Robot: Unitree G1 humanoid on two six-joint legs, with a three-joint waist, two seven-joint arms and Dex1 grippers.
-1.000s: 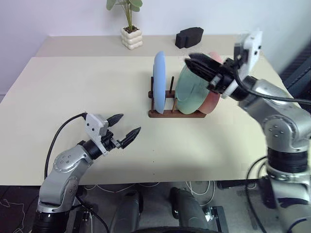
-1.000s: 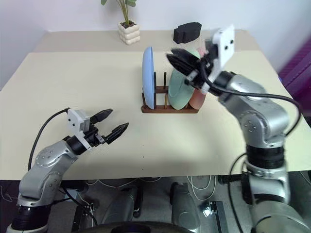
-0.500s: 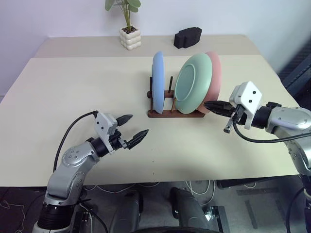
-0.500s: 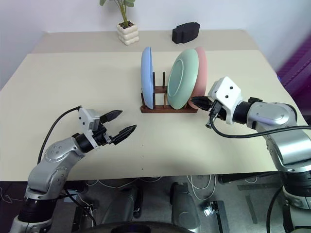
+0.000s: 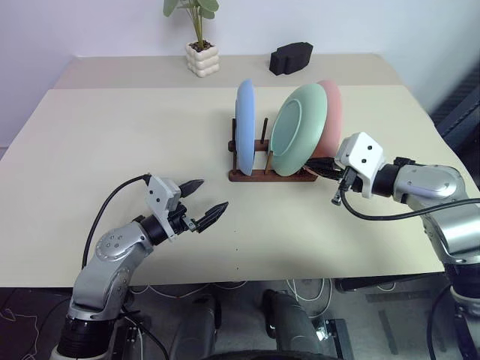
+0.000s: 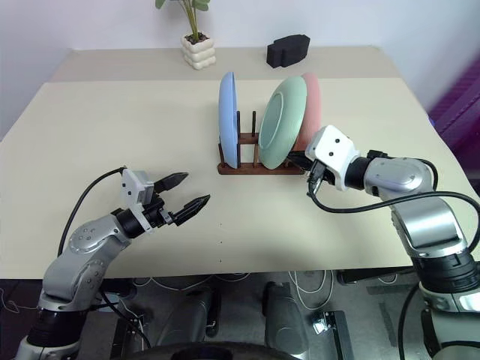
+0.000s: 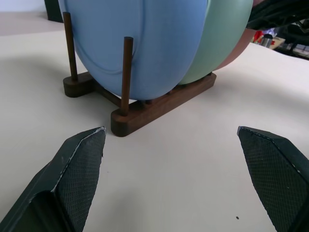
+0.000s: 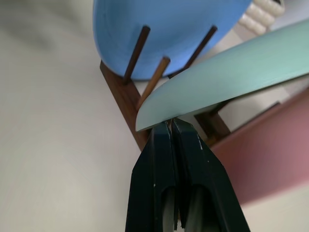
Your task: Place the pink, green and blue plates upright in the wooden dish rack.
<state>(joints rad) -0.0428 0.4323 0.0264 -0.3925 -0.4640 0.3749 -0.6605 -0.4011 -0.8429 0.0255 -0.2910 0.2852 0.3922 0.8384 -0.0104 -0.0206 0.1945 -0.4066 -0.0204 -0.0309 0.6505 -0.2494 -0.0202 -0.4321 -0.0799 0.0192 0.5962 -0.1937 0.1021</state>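
The wooden dish rack [image 5: 264, 175] stands mid-table and holds three plates. The blue plate [image 5: 245, 124] is upright between the pegs at its left end. The green plate [image 5: 296, 129] leans to the right, and the pink plate [image 5: 331, 111] stands close behind it at the right end. My right gripper [image 5: 318, 167] is shut and empty, low at the rack's right end. In the right wrist view its gripper [image 8: 171, 126] meets the green plate's lower rim [image 8: 212, 92]. My left gripper [image 5: 214, 193] hovers open and empty over the table, well short of the rack [image 7: 159, 104].
A potted plant [image 5: 201, 46] and a black block [image 5: 291, 56] sit at the table's far edge. Bare tabletop [image 5: 127, 135] spreads left of the rack and in front of it. The table's near edge [image 5: 247, 283] runs just below both arms.
My right arm has come down from above the plates to low over the table at the rack's right end, its wrist rolling on the way. The left gripper has stayed where it was.
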